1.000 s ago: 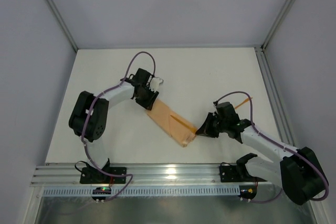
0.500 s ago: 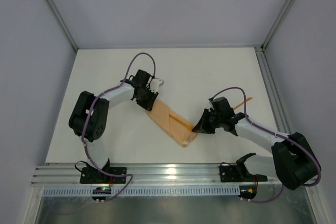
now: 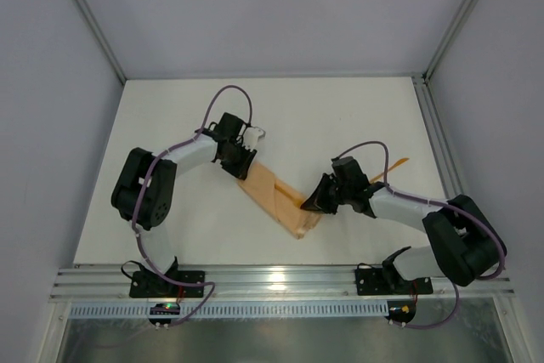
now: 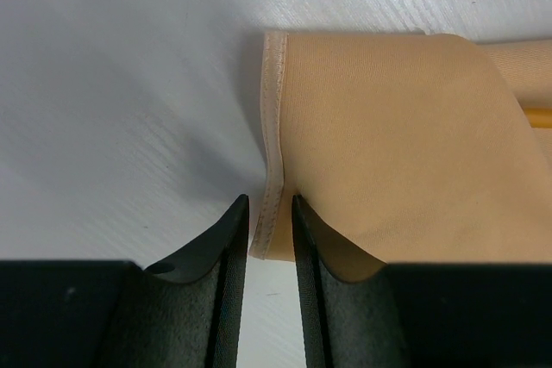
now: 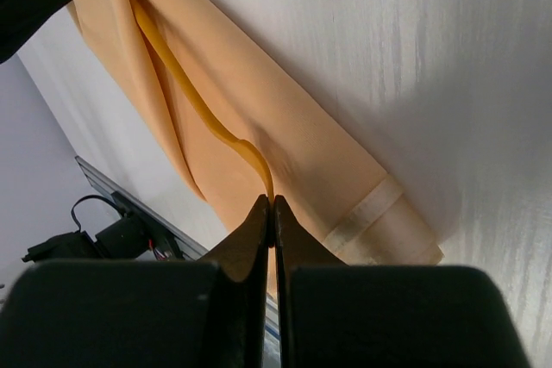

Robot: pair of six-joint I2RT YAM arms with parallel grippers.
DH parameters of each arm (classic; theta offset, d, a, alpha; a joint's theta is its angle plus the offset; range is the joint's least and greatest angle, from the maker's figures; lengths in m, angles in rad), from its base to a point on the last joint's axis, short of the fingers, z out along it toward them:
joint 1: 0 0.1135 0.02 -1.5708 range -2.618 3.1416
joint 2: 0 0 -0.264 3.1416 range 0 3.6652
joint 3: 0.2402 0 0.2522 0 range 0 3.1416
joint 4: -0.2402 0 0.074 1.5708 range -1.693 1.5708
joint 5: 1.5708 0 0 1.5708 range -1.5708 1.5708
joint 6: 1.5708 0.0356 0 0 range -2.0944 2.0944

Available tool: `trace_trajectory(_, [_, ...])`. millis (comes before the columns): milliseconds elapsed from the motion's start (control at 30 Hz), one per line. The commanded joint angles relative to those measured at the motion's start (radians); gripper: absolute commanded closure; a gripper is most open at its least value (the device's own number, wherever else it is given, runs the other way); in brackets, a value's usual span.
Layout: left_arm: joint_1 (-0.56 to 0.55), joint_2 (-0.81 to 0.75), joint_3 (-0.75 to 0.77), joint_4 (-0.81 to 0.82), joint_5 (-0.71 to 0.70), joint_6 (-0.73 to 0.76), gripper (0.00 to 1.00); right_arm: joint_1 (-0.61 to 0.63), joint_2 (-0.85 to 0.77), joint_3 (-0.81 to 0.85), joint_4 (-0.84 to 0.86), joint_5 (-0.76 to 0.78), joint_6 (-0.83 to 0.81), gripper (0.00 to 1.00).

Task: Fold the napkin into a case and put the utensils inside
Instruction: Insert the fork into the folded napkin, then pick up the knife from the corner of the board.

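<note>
The napkin (image 3: 274, 195) lies folded as a narrow case, slanting across the table's middle. My left gripper (image 3: 241, 169) is at its upper-left end. In the left wrist view the jaws (image 4: 269, 204) stand narrowly apart, astride the napkin's hemmed edge (image 4: 274, 109). My right gripper (image 3: 309, 204) is at the case's lower-right part, shut on the thin handle of an orange utensil (image 5: 194, 101). From the right gripper (image 5: 274, 200) that utensil runs into a fold of the cloth (image 5: 293, 135). A second utensil (image 3: 393, 164) lies on the table to the right.
An orange utensil end (image 4: 536, 116) shows at the case's far edge in the left wrist view. The metal rail (image 3: 280, 278) with both arm bases runs along the near edge. Enclosure walls and corner posts (image 3: 455, 31) ring the white table.
My right gripper has moved left and up along the case, pushing the held utensil further into the fold. The left gripper's jaws have narrowed over the hem.
</note>
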Motion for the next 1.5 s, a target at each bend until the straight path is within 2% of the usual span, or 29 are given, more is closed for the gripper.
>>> trace_trajectory(0, [-0.003,-0.045,-0.003,0.029,0.032,-0.012,0.72,0.019,0.037,0.012,0.09,0.032,0.052,0.97])
trace_trajectory(167, [-0.003,-0.045,-0.003,0.028,0.033,-0.01,0.72,0.048,0.074,0.023,0.112,0.05,0.069,0.96])
trace_trajectory(233, [-0.003,-0.048,-0.005,0.025,0.032,-0.009,0.72,0.049,0.089,0.04,0.086,0.055,0.058,0.89])
trace_trajectory(267, [-0.003,-0.051,-0.005,0.022,0.03,-0.007,0.72,0.049,0.092,0.051,0.07,0.058,0.046,0.85])
trace_trajectory(300, [-0.003,-0.054,-0.006,0.022,0.026,-0.006,0.71,0.049,0.091,0.077,0.051,0.061,0.014,0.73])
trace_trajectory(333, [-0.003,-0.057,-0.008,0.022,0.024,-0.003,0.71,0.051,0.071,0.089,-0.015,0.082,-0.003,0.65])
trace_trajectory(400, [-0.003,-0.067,-0.009,0.02,0.012,0.004,0.69,0.051,0.037,0.121,-0.064,0.114,-0.049,0.56])
trace_trajectory(433, [-0.003,-0.072,-0.009,0.02,0.009,0.008,0.69,0.052,0.014,0.134,-0.095,0.13,-0.064,0.35])
trace_trajectory(467, [-0.003,-0.075,-0.008,0.019,0.003,0.011,0.68,0.052,-0.024,0.15,-0.159,0.163,-0.084,0.28])
trace_trajectory(533, [-0.004,-0.084,-0.002,0.016,-0.007,0.017,0.67,0.052,-0.064,0.208,-0.286,0.203,-0.147,0.21])
trace_trajectory(633, [-0.003,-0.101,0.012,0.003,-0.025,0.022,0.64,0.049,-0.145,0.306,-0.502,0.358,-0.24,0.18])
trace_trajectory(667, [-0.003,-0.107,0.014,-0.001,-0.03,0.022,0.61,0.043,-0.185,0.328,-0.551,0.475,-0.264,0.16])
trace_trajectory(733, [-0.003,-0.127,0.02,-0.006,-0.04,0.025,0.57,-0.015,-0.225,0.376,-0.633,0.58,-0.282,0.03])
trace_trajectory(767, [-0.001,-0.138,0.021,-0.004,-0.049,0.027,0.56,-0.055,-0.24,0.381,-0.689,0.62,-0.269,0.01])
trace_trajectory(833, [-0.003,-0.167,0.024,-0.004,-0.053,0.031,0.52,-0.169,-0.271,0.368,-0.724,0.737,-0.229,0.01])
trace_trajectory(900, [-0.001,-0.187,0.026,-0.006,-0.057,0.037,0.49,-0.225,-0.239,0.355,-0.715,0.836,-0.229,0.01])
trace_trajectory(967, [-0.003,-0.213,0.024,-0.012,-0.06,0.04,0.48,-0.317,-0.179,0.361,-0.697,0.811,-0.239,0.02])
trace_trajectory(1033, [-0.003,-0.227,0.021,-0.027,-0.057,0.039,0.47,-0.389,-0.051,0.406,-0.716,0.704,-0.236,0.19])
trace_trajectory(1100, [-0.003,-0.25,0.012,-0.035,-0.057,0.04,0.47,-0.479,0.028,0.445,-0.712,0.679,-0.219,0.38])
trace_trajectory(1133, [-0.001,-0.259,-0.001,-0.037,-0.054,0.042,0.47,-0.497,0.08,0.45,-0.68,0.693,-0.219,0.41])
trace_trajectory(1267, [-0.003,-0.302,-0.034,-0.03,-0.06,0.05,0.46,-0.503,0.193,0.515,-0.663,0.752,-0.233,0.45])
trace_trajectory(1467, [-0.003,-0.315,-0.035,-0.03,-0.048,0.053,0.46,-0.504,0.296,0.591,-0.657,0.765,-0.221,0.44])
